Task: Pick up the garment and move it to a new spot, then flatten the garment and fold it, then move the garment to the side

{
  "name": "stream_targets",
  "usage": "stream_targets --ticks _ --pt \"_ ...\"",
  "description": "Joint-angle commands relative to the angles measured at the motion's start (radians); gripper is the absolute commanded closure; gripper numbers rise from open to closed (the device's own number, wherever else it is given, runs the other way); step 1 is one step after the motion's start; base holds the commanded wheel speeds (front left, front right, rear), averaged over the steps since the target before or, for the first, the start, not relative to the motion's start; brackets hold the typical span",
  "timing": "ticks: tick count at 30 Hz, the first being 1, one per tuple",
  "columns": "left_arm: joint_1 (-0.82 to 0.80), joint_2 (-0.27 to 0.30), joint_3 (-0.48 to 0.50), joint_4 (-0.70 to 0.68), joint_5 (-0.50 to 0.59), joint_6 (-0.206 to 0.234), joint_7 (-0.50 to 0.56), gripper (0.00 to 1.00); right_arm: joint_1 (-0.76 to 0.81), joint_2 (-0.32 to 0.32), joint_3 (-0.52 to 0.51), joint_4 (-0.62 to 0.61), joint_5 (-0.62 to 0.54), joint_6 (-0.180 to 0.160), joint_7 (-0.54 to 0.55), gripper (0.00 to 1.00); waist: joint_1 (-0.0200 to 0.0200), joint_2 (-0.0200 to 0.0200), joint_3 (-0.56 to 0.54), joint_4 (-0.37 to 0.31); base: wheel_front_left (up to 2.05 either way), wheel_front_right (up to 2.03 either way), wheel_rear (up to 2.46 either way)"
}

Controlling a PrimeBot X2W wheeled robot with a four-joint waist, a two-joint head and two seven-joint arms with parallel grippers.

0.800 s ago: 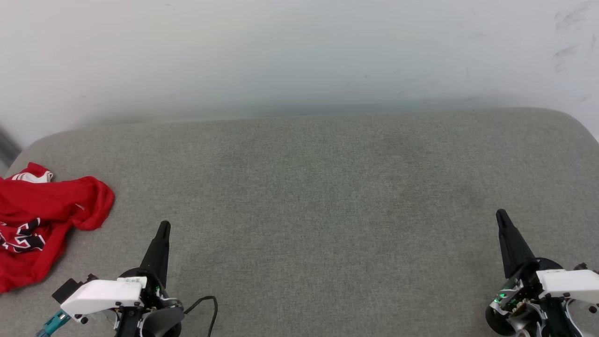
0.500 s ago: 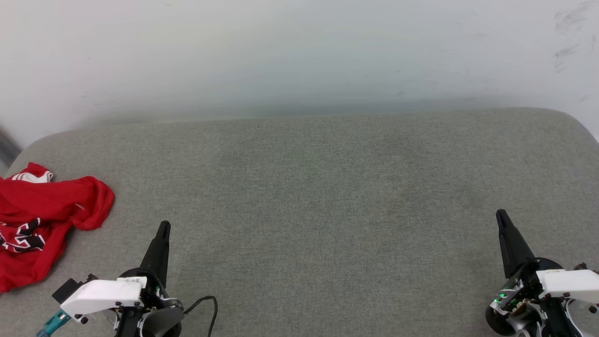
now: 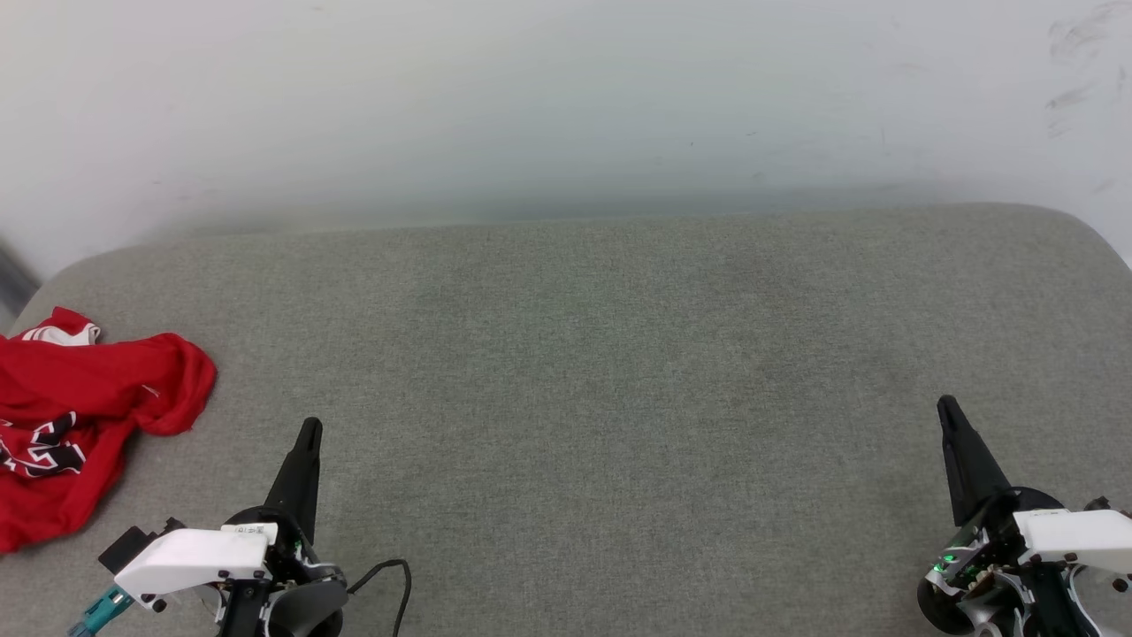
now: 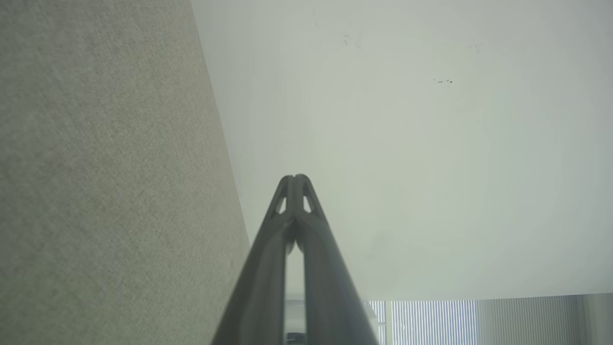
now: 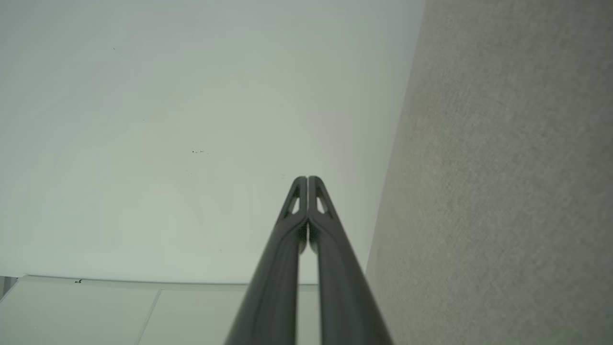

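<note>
Plainly, the garment lay crumpled at the far left of the grey fabric bench in the head view. It was red, with a bit of white trim at its top and black, white-edged lettering on a lower fold. Part of it ran past the picture's left edge.

The left claw stood near it, to its right and apart from it. Its fingers were pressed together into one dark point, gripping nothing. A black cable looped beside its wrist. The right claw was well apart at the lower right, likewise pressed together and empty. A pale wall rose behind the bench.

The left wrist view gave what the head view's angle could not: the left claw with its tips touching along a thin seam. It was seen against the wall, with the bench on the left and slatted blinds along the bottom. The right wrist view showed the right claw closed the same way, with the bench on the right and a pale panelled strip at the bottom.
</note>
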State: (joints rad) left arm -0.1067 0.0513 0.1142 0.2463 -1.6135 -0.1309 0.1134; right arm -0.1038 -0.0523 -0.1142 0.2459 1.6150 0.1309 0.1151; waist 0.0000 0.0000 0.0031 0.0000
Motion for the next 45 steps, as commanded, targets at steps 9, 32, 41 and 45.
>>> stream_targets --ticks 9,32,41,45 --pt "0.021 -0.002 -0.007 0.021 0.001 0.000 -0.006 0.00 0.022 0.001 0.003 0.024 -0.001 0.000 -0.004 0.00 0.0000 0.0000 0.000 0.000 0.00 0.00 0.00" --pt "0.056 -0.002 -0.020 -0.120 0.363 0.111 -0.110 0.00 0.058 0.001 -0.002 -0.087 -0.351 0.000 -0.109 0.00 0.0000 0.0000 0.004 0.000 0.00 0.00 0.00" --pt "0.079 -0.002 -0.060 -0.166 0.563 0.191 -0.146 0.00 0.077 0.001 0.028 -0.157 -0.578 0.000 -0.145 0.00 0.0000 0.0000 0.006 0.001 0.00 0.00 0.00" --pt "0.088 -0.001 -0.076 -0.180 0.659 0.221 -0.160 0.00 0.088 0.001 0.047 -0.175 -0.682 0.000 -0.160 0.00 0.0000 0.0000 0.007 0.002 0.00 0.00 0.00"
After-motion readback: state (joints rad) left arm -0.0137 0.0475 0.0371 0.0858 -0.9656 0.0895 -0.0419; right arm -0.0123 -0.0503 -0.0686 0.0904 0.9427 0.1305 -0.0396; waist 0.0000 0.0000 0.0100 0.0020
